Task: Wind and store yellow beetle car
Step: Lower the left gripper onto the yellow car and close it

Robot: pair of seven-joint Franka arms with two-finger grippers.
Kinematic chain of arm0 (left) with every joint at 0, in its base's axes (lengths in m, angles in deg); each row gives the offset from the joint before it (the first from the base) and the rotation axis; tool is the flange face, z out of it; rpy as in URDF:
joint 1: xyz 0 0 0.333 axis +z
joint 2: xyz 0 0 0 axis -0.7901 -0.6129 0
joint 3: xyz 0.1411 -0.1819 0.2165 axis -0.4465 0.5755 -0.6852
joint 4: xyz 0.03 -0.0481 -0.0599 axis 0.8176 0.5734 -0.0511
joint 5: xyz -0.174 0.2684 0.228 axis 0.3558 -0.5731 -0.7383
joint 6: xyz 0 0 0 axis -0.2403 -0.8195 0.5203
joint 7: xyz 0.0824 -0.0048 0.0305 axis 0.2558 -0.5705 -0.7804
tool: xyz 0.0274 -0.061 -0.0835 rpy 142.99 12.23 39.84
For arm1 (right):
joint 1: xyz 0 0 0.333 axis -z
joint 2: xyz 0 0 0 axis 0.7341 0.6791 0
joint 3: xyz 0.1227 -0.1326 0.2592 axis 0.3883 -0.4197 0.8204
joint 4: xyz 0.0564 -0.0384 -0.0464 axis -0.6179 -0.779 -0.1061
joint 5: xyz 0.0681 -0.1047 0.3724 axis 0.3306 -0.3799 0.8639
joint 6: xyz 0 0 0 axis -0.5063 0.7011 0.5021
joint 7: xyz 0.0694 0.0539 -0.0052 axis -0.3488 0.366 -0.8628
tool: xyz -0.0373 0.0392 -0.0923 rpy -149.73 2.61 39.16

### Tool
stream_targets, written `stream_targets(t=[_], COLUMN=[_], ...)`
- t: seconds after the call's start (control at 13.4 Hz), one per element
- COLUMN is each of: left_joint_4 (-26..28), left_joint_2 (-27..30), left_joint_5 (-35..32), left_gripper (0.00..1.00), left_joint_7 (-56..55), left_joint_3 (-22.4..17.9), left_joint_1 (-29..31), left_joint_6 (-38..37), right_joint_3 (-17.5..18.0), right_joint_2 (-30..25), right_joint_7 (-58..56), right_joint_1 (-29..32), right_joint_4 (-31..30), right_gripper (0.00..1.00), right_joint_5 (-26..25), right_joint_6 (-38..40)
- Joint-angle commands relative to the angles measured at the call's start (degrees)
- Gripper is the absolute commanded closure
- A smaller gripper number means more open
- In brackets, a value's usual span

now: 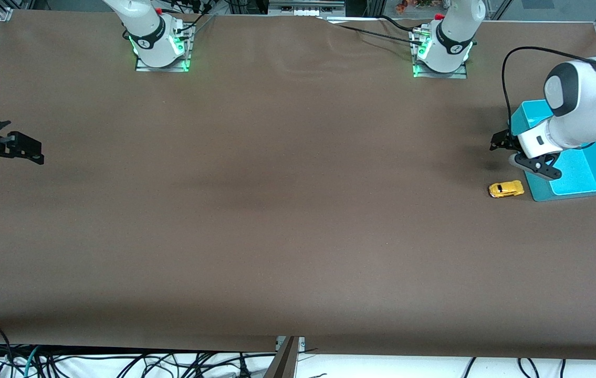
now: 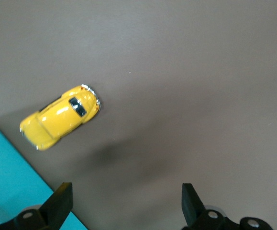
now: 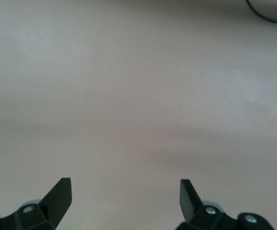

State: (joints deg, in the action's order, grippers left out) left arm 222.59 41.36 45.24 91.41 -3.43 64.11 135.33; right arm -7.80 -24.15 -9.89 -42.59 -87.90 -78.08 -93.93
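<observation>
Yellow beetle car (image 1: 505, 189) sits on its wheels on the brown table (image 1: 276, 210) at the left arm's end, just beside the corner of the teal bin (image 1: 586, 170) that is nearest the front camera; car and bin look close, but whether they touch cannot be told from the front view. In the left wrist view the car (image 2: 60, 117) lies clear of the bin's edge (image 2: 9, 167), long axis slanted relative to the finger line. Left gripper (image 1: 526, 157) hangs over the bin's edge and the bare cloth beside the car, fingers spread wide and empty (image 2: 124, 201); the car is off to one side of the gap, not between the fingers. Right gripper (image 1: 19, 147) waits over the right arm's end of the table, also spread wide, nothing in it (image 3: 124, 201). Handling judgement: small, rigid, glossy shell, probably light; the rounded roof and hood would likely slip under the pads. Better hold is across the flat flanks at mid-body, between the wheels, pads low. The wheels roll freely, so an off-centre touch may push it away. Winding likely means pressing down and dragging it back with the wheels on the cloth, so the hold must resist that without pinching the wheels.
</observation>
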Motion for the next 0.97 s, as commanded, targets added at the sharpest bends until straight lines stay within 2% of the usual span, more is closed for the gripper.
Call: stream_targets(t=[0.0,0.22,0.45,0.6,0.89], left_joint_4=[-0.4,-1.0,-2.0,-2.2,-4.3], left_joint_2=[-3.9,-9.3,-11.9,-12.3,-12.4], left_joint_5=[-5.6,-5.6,-5.3,-5.3,-5.7], left_gripper=[0.00,0.00,0.00,0.00,0.00], left_joint_7=[9.8,21.7,34.0,37.2,40.5], left_joint_3=[0.4,0.1,-0.2,-0.2,-0.2], left_joint_1=[0.9,1.3,1.9,2.0,2.1], left_joint_6=[5.3,9.6,13.4,13.7,14.2], right_joint_3=[0.1,0.0,0.1,0.1,0.0], right_joint_2=[-1.2,-3.9,-5.2,-6.4,-4.9], right_joint_7=[0.4,1.3,2.1,8.0,8.3], right_joint_1=[0.4,0.3,0.1,0.0,0.1], right_joint_4=[0.4,-2.9,-4.3,-5.8,-4.6], right_gripper=[0.00,0.00,0.00,0.00,0.00], right_joint_5=[-0.9,-0.8,0.0,1.5,2.2], right_joint_6=[1.3,3.9,5.0,5.1,5.0])
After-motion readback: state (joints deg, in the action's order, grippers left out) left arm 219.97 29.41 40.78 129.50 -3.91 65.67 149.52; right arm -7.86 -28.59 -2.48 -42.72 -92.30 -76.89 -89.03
